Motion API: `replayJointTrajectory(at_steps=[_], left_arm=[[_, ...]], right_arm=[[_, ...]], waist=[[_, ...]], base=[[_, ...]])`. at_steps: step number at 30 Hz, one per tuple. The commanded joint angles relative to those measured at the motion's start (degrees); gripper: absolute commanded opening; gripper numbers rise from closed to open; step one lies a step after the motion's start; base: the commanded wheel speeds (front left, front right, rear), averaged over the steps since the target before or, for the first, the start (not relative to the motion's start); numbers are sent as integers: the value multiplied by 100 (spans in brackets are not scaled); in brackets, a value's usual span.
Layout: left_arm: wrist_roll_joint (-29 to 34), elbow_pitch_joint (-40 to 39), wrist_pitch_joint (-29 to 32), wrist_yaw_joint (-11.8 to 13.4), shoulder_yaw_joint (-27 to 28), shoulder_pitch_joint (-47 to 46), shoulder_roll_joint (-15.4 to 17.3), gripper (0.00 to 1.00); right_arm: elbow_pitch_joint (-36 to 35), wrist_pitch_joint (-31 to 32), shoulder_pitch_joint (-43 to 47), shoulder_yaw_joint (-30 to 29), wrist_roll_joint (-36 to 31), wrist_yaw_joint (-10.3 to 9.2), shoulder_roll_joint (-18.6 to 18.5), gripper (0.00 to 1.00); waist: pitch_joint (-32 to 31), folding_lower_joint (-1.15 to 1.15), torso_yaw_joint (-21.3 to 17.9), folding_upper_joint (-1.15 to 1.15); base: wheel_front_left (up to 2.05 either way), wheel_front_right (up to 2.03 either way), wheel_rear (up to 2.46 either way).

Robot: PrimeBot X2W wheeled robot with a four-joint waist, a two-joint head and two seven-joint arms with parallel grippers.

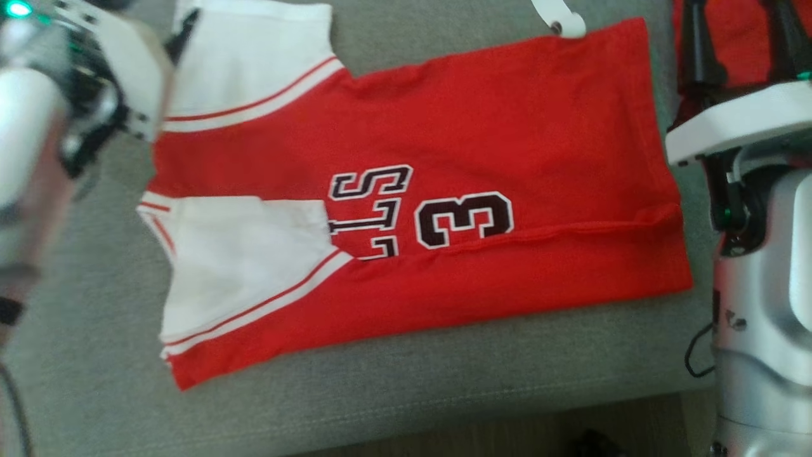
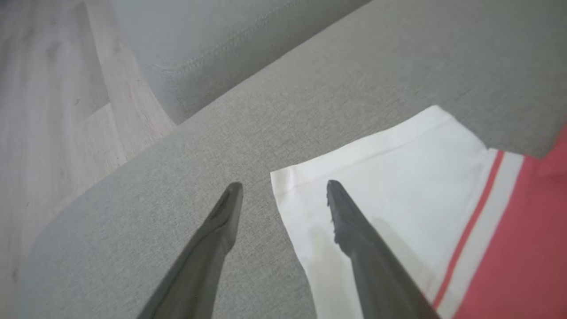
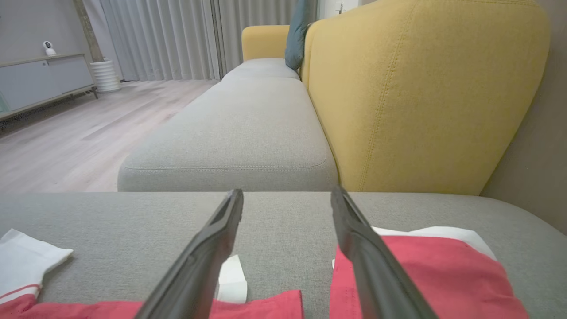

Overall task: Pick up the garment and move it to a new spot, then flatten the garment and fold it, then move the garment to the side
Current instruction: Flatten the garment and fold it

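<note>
The garment is a red jersey with white sleeves, dark letters and a "3", lying flat across the grey sofa cushion. Its near long side is folded over the front, with one white sleeve on top. My left gripper is open and empty just above the far white sleeve; one finger is over the sleeve's corner, the other over bare cushion. My right gripper is open and empty, hovering just past the jersey's right end. Its dark fingers rise at the head view's upper right.
A second red cloth lies right of the jersey's end. A white tag sits by the far hem. The sofa's yellow backrest stands beyond, another grey seat continues on, and wooden floor lies past the cushion's edge.
</note>
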Motion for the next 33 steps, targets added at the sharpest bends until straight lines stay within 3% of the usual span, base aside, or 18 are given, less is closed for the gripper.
replayJointTrajectory(at_steps=[1,8,21,22,24,33], left_arm=[[-99,-71,44,10,95,-344,386,100],[-726,463,135,9,-705,-943,806,100],[-1460,1026,-96,8,-1575,-1343,834,100],[-1554,1022,-65,8,-1643,-1340,818,56],[-1738,992,-17,8,-1780,-1347,810,0],[-2103,1210,-914,8,-1800,-1468,583,0]], right_arm=[[-218,-19,-152,155,7,20,-22,100],[-191,-109,-237,233,57,20,-22,100],[-192,-142,-248,198,76,20,-22,100],[-198,-139,-248,188,69,20,-22,100],[-204,-133,-246,159,52,20,-22,100],[32,-27,-232,26,122,20,-22,100]], waist=[[248,-2,-246,0],[413,-2,-432,0],[549,-2,-572,0],[551,-2,-570,0],[548,-2,-554,0],[265,-2,-193,0]], base=[[0,0,0],[0,0,0],[0,0,0],[0,0,0],[0,0,0],[0,0,0]])
